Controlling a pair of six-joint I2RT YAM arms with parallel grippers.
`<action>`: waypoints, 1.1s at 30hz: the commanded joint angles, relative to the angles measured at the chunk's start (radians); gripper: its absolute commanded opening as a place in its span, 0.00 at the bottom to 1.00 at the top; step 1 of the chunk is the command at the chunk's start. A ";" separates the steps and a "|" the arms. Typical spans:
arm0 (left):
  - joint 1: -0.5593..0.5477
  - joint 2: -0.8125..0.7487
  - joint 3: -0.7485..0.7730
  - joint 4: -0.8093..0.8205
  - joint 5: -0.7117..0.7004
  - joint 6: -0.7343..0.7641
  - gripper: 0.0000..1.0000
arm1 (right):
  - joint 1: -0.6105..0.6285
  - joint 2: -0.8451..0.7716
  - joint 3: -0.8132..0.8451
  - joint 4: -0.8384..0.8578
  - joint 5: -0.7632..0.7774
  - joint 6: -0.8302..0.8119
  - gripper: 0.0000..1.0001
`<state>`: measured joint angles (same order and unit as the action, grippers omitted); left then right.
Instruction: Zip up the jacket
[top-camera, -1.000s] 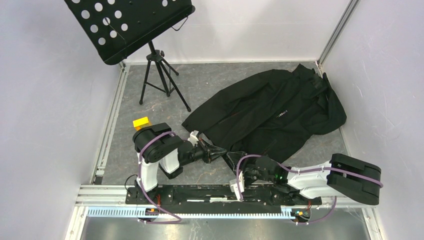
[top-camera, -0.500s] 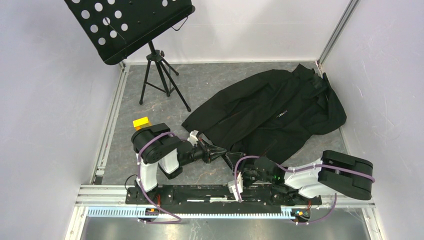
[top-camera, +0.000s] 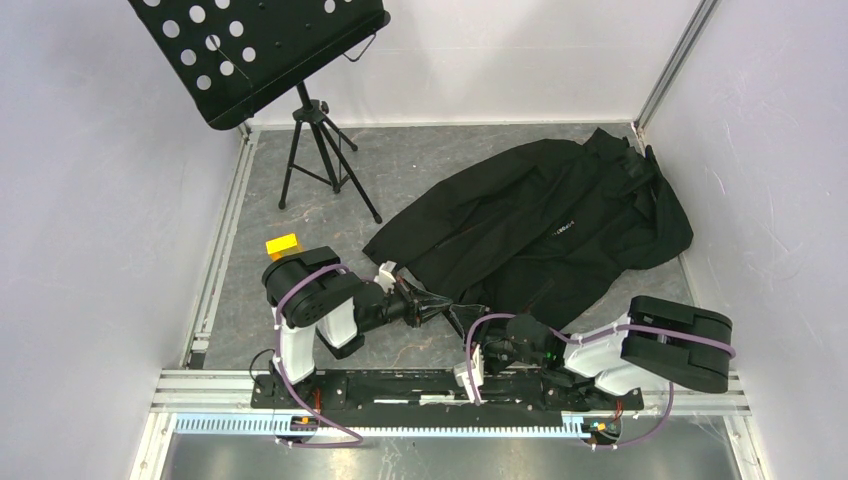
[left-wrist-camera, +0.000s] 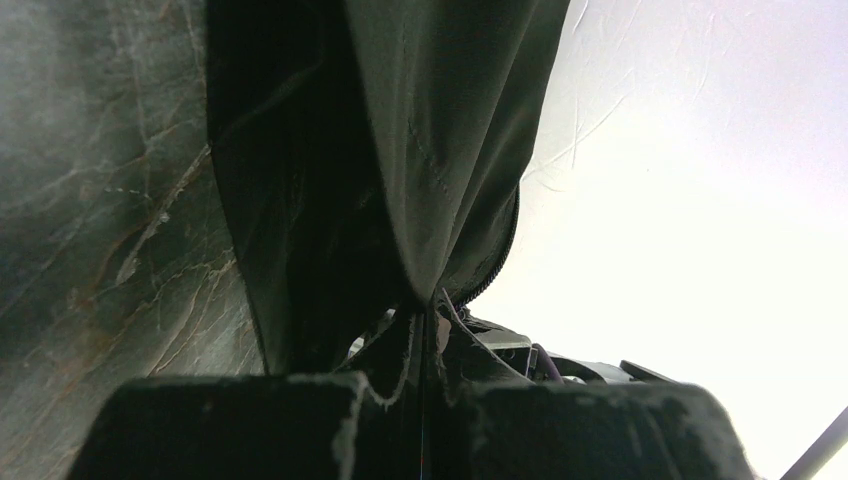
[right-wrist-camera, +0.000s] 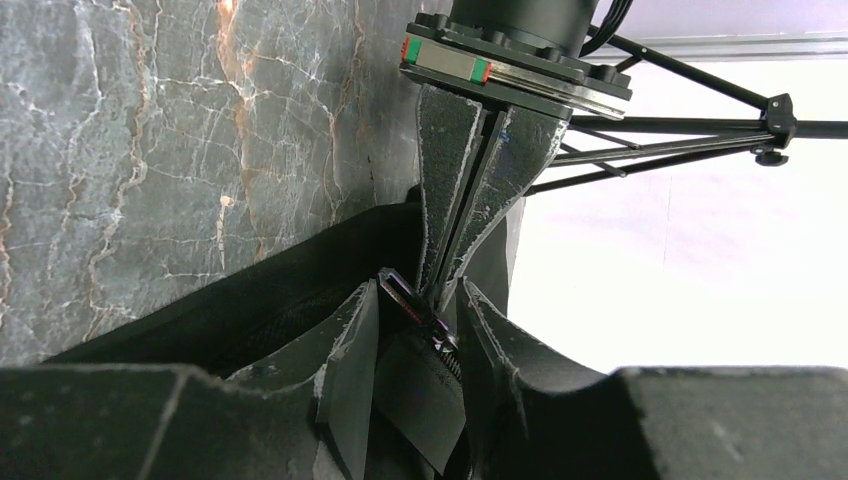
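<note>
Your left gripper (left-wrist-camera: 425, 330): clamped shut on the lower hem of the large black fabric jacket (top-camera: 560, 225).
Your right gripper (right-wrist-camera: 420, 300): straddles the jacket's zipper end, just beside the left gripper; you cannot tell whether it pinches.
Jacket: sprawled over the right far part of the grey marbled table (top-camera: 300, 250).

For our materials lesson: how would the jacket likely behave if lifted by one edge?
Probably floppy: the jacket drapes in folds from the shut left gripper. Likely bunches rather than slides when pushed, since it lies creased.
</note>
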<state>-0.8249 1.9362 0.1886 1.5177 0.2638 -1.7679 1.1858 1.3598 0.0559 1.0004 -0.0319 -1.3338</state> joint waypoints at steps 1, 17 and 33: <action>0.001 -0.034 -0.015 0.034 0.003 -0.039 0.02 | 0.009 0.027 0.013 0.092 0.018 -0.019 0.39; 0.001 -0.029 -0.033 0.033 -0.008 -0.026 0.02 | 0.026 0.058 0.000 0.235 0.089 0.111 0.00; -0.002 -0.203 -0.051 -0.292 -0.047 0.171 0.02 | -0.133 -0.136 0.173 -0.118 0.452 1.251 0.00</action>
<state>-0.8261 1.8393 0.1520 1.4601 0.2401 -1.7359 1.1721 1.3167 0.0944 1.1423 0.2890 -0.4816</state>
